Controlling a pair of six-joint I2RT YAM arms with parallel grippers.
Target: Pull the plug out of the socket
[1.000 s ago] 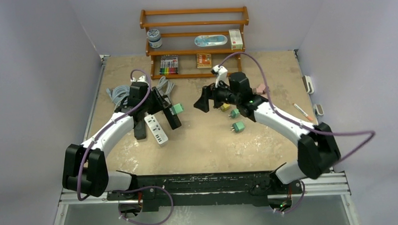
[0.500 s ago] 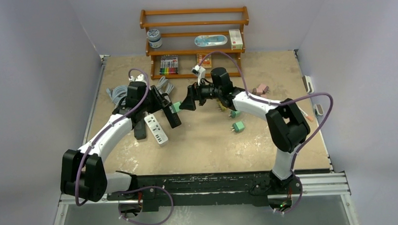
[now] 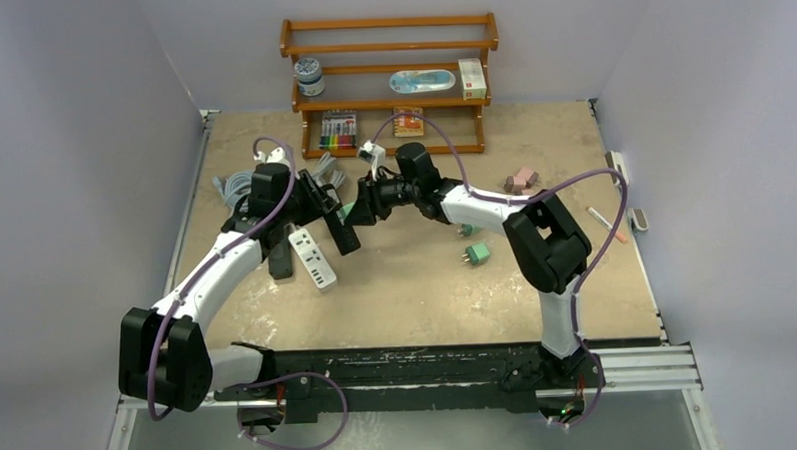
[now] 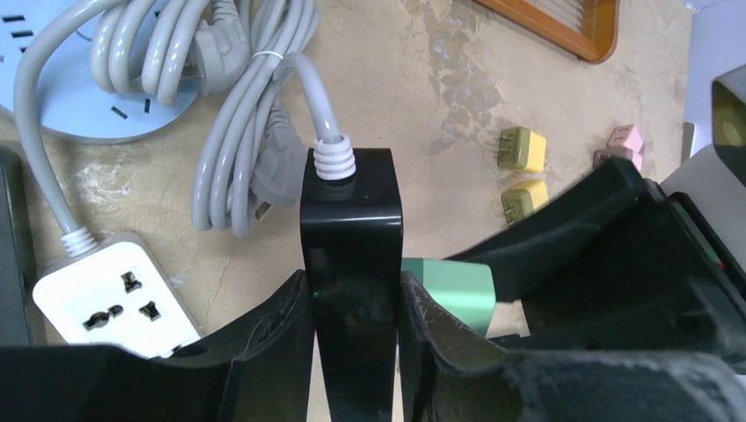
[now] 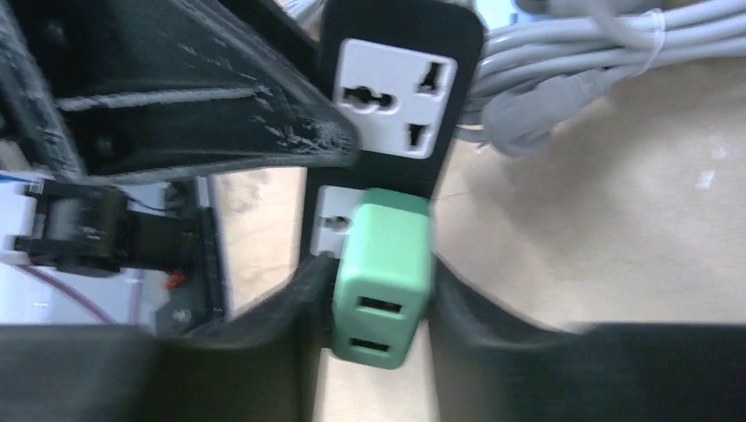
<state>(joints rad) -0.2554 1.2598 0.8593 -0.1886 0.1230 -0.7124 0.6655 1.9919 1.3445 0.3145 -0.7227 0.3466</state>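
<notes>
The socket is a black power strip (image 3: 341, 230) with a grey cord, held off the table, and my left gripper (image 4: 354, 297) is shut on its sides. A green plug (image 5: 384, 268) with two USB slots is seated in the strip's lower white outlet, just under an empty outlet (image 5: 396, 97). My right gripper (image 5: 383, 294) reaches in from the right, and its fingers press both sides of the green plug. In the left wrist view the green plug (image 4: 450, 288) juts from the strip's right side between the right arm's black fingers. From above, the two grippers meet at the green plug (image 3: 347, 213).
A white power strip (image 3: 313, 258) lies under the left arm, beside coiled grey cables (image 3: 235, 183). Loose green plugs (image 3: 479, 252), yellow plugs (image 4: 519, 149) and pink plugs (image 3: 522, 178) lie to the right. A wooden shelf (image 3: 390, 105) stands at the back.
My right arm has swung left across the table to the black strip, and its jaws have narrowed from wide open onto the green plug. The left arm has held still.
</notes>
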